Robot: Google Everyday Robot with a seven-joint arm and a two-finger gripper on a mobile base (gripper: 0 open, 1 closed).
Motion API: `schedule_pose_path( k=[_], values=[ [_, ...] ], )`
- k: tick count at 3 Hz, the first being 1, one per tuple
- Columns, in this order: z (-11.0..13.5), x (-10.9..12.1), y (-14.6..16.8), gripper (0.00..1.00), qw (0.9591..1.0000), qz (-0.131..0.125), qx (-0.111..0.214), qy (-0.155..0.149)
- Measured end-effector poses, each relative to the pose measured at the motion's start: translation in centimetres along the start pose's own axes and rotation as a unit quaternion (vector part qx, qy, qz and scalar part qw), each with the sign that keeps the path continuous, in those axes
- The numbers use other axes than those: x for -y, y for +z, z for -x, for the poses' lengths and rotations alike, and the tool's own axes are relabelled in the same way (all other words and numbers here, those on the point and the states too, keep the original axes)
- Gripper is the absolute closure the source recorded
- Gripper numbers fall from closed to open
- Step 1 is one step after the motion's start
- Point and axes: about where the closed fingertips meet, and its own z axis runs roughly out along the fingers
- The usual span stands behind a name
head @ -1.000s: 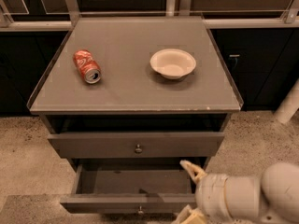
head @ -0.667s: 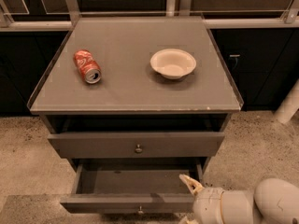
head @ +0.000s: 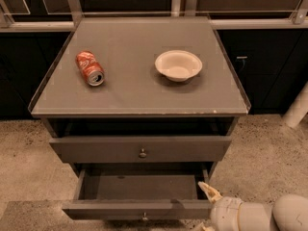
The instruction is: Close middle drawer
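The middle drawer [head: 139, 208] is dark grey and pulled well out, so its empty inside shows. Its low front panel carries a small round knob [head: 144, 218] at the bottom edge of the view. My gripper [head: 206, 210] is at the bottom right, at the right end of that front panel. It is open: the upper fingertip [head: 208, 189] points up over the drawer's right corner, and the lower one is cut off by the frame edge.
Above it, the top drawer [head: 140, 149] with its knob [head: 142, 153] stands slightly out. On the cabinet top [head: 130, 93] lie a tipped red soda can [head: 90, 68] and a white bowl [head: 178, 65]. Dark cabinets stand behind, and a white post [head: 298, 107] at the right.
My gripper and arm have moved down and slightly to the right, closer to the right end of the open drawer's front. The drawer, can and bowl have not moved.
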Motion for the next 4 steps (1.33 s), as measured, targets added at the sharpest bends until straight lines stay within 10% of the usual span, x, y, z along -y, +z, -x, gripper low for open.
schedule_pose_path(
  k=[2, 4],
  values=[
    [-11.3, 4.0, 2.7, 0.0, 0.9916, -0.004, 0.047, 0.121],
    [-11.8, 3.6, 3.4, 0.41, 0.9903, 0.004, 0.051, 0.129]
  ],
)
